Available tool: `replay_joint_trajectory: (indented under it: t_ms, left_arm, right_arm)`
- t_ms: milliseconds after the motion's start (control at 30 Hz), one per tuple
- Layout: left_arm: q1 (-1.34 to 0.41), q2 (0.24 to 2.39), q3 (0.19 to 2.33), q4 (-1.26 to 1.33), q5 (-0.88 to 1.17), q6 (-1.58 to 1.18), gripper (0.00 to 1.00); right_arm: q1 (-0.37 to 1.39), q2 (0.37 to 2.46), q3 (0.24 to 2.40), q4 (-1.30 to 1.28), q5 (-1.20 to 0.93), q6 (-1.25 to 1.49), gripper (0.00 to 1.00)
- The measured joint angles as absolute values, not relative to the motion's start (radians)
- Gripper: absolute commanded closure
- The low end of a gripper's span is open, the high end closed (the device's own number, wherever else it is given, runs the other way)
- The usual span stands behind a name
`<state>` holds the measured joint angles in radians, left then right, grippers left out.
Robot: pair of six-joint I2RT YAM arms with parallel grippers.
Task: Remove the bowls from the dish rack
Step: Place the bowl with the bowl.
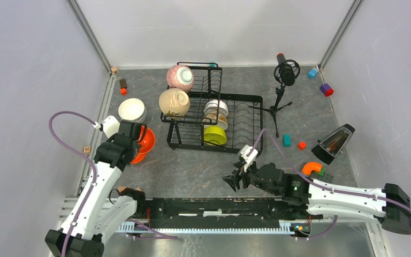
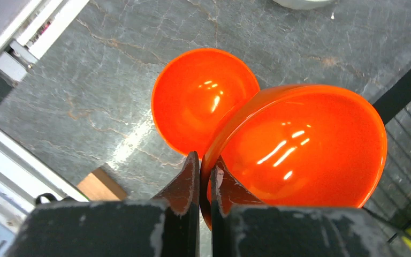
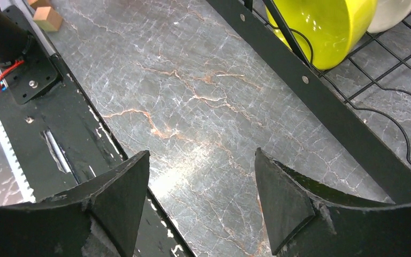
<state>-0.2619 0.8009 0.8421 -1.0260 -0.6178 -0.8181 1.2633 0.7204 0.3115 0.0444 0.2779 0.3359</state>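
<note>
Bench (image 1: 203, 168) bearing the dish rack (image 1: 214, 110), several bowls (image 1: 174, 101) aboard. The left claw (image 2: 204, 176), clenched on an orange bowl (image 2: 299, 144) by its rim, hangs it over its twin (image 2: 198, 96): likely the placing step; next, lower and let go. The right claw (image 3: 200, 160), spread and empty, faces bare bench.

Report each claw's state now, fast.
Left claw: shut on the rim of an orange bowl.
Right claw: open, holding nothing.
</note>
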Motion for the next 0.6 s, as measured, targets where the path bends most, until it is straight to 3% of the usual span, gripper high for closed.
replay_joint_trajectory:
  t_ms: [167, 600]
  left_arm:
    - [-0.191, 0.813, 0.817, -0.987, -0.597, -0.920, 0.98]
    - [0.187, 0.830, 0.656, -0.872, -0.378, -0.958, 0.98]
  right_arm:
    - [1.263, 0.670, 0.270, 0.057, 0.297, 0.376, 0.24]
    - [1.263, 0.636, 0.210, 0.075, 0.301, 0.434, 0.24]
